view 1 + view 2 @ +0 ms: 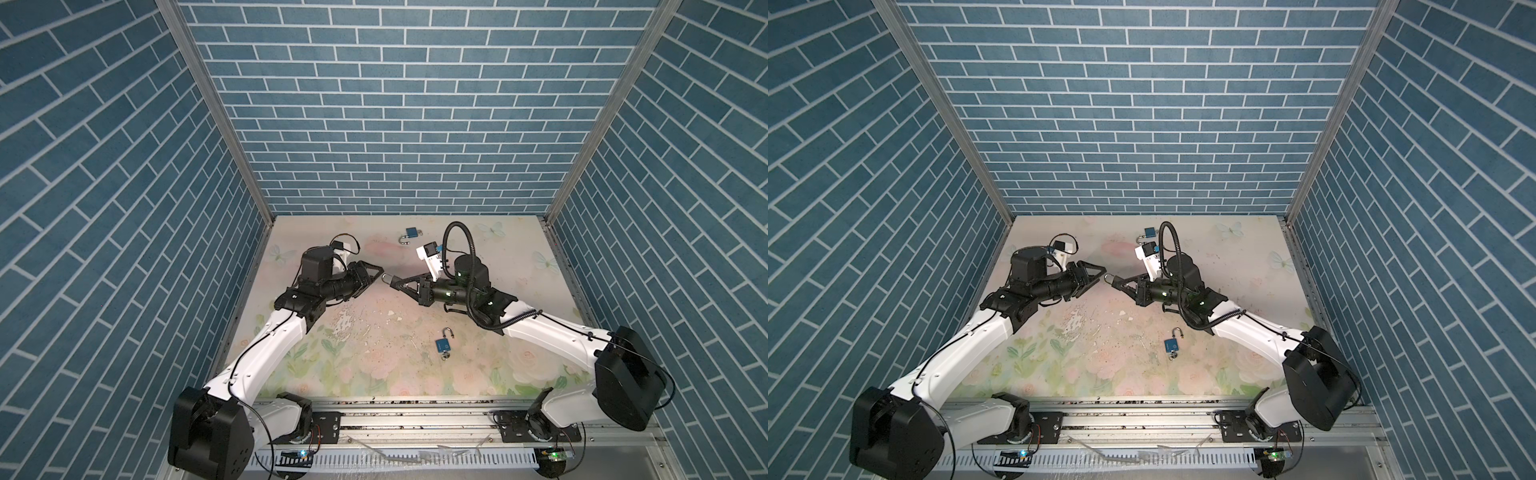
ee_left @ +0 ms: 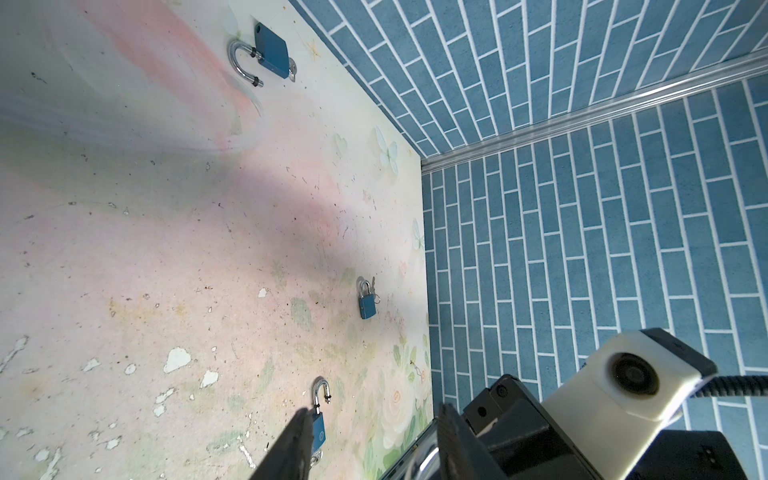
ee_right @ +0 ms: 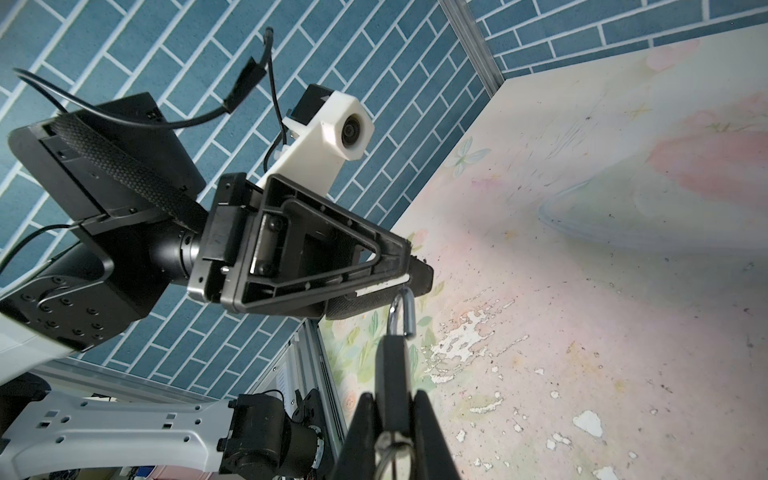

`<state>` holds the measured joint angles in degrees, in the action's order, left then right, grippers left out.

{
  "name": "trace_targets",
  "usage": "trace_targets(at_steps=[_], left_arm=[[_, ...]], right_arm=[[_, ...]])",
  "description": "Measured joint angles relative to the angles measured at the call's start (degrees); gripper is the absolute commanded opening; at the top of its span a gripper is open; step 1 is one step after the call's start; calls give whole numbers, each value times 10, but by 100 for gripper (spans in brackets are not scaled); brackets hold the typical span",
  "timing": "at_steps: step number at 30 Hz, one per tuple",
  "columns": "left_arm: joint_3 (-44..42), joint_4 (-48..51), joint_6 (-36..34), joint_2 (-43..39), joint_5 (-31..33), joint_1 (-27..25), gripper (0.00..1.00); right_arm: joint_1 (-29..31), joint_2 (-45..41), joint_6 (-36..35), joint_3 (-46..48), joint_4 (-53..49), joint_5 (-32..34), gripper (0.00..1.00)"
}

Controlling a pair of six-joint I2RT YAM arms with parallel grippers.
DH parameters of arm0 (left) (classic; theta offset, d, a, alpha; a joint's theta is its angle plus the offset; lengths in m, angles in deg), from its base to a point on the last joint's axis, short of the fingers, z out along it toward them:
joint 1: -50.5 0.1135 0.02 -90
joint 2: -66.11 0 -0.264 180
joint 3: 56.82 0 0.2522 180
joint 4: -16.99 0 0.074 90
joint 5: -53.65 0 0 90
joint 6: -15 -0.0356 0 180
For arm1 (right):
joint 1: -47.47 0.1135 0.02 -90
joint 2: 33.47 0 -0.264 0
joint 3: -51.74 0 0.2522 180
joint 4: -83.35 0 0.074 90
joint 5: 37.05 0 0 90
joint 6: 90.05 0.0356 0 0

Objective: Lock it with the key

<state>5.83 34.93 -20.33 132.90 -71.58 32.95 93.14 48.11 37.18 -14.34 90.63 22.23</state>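
My right gripper [image 1: 392, 281] [image 3: 393, 397] is shut on a dark padlock [image 3: 392, 365], seen edge-on. Its silver shackle [image 3: 401, 307] stands open and points at my left gripper [image 1: 376, 277] [image 3: 415, 279]. A key ring [image 3: 390, 451] hangs at the padlock's base between the fingers; the key's blade is hidden. The left gripper [image 2: 376, 413] is open, and the shackle's tip touches the end of one of its fingers [image 3: 419, 276]. Both grippers meet above the middle of the table in both top views.
A blue padlock [image 1: 411, 234] [image 2: 272, 52] with an open shackle lies at the back. Another [image 1: 443, 346] [image 2: 318, 419], shackle open and key in, lies front centre. A third padlock [image 2: 367, 301] lies near the right wall. Brick-patterned walls [image 1: 415, 124] enclose the floral table [image 1: 374, 365].
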Motion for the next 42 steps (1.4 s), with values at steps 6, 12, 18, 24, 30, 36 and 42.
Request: trace_targets(at_steps=[6,12,18,24,30,36,42], left_arm=[[-7,-37,12,0,-10,0,50],[-14,-73,15,-1,-25,-4,49],[-15,-97,13,0,-36,-16,47],[-15,-109,12,0,-40,-22,46],[-15,-109,5,0,-43,-23,45],[-15,-83,-15,-9,-41,-23,45],[-15,-78,-23,-16,-42,-23,45]], right_arm=[[-1,-5,0,3,-2,-3,0],[-3,-5,0,3,-2,-9,0],[-4,-3,0,3,1,-18,0],[-4,7,3,3,7,-25,0],[-8,8,5,3,13,-28,0],[-12,8,15,3,21,-32,0],[-15,8,20,3,29,-36,0]])
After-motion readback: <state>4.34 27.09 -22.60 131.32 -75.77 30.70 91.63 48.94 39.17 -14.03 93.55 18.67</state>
